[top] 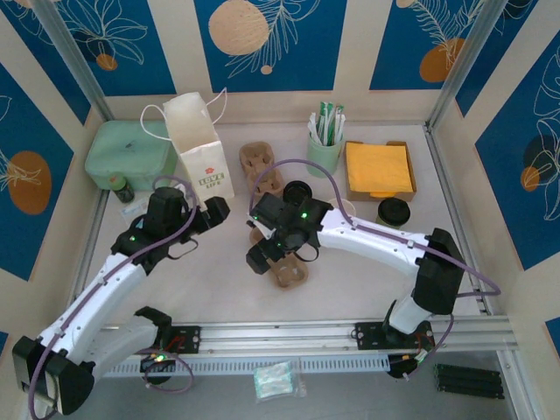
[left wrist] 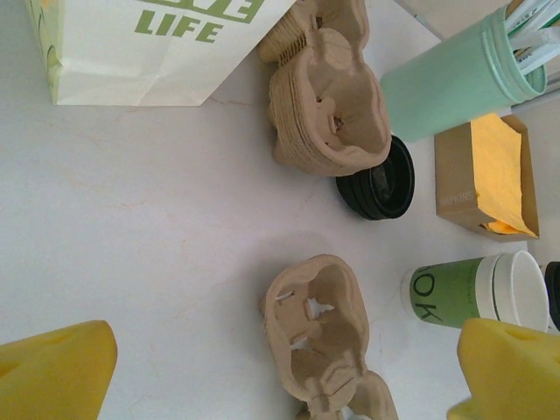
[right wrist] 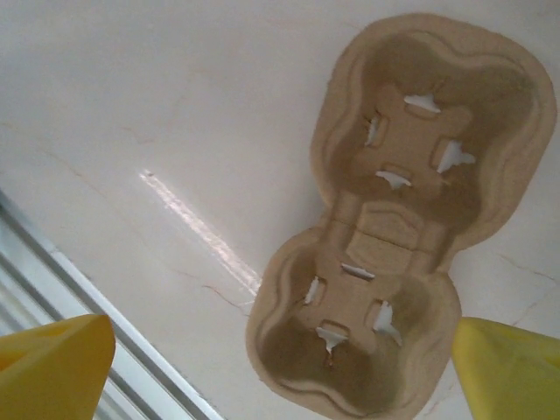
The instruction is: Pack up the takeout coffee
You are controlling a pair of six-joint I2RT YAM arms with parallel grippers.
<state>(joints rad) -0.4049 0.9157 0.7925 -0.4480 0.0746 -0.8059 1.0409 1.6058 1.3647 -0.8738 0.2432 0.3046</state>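
1. The right gripper [right wrist: 282, 367] is hovering with its fingers spread wide and nothing between them. The carrier [right wrist: 398, 227] is lying flat just ahead of the tips, apart from them.
2. The left gripper [left wrist: 280, 372] is gaping just as wide and is carrying nothing. The bag [top: 199, 144] is standing just beyond it.
3. The coffee [top: 394, 212] is sitting upright with its lid on, well off to the right gripper's outer side. It is beside that arm's forearm and near the napkin box [top: 379, 171] (nowhere close to either set of fingers).
4. My worry is that the right arm is lying between its own fingers and the coffee, so a careless swing could be tipping the cup with the forearm.
5. A lidless cup [left wrist: 472, 293] is showing ahead and right of the left fingers, and a grab at it would be packing the wrong thing.
6. The light carrier could be skidding away if one finger is landing first.
7. The right wrist view is giving the carrier's sockets and cut tabs up close. The top view is shrinking it to a brown patch, yet it is placing the coffee beside the right arm only.
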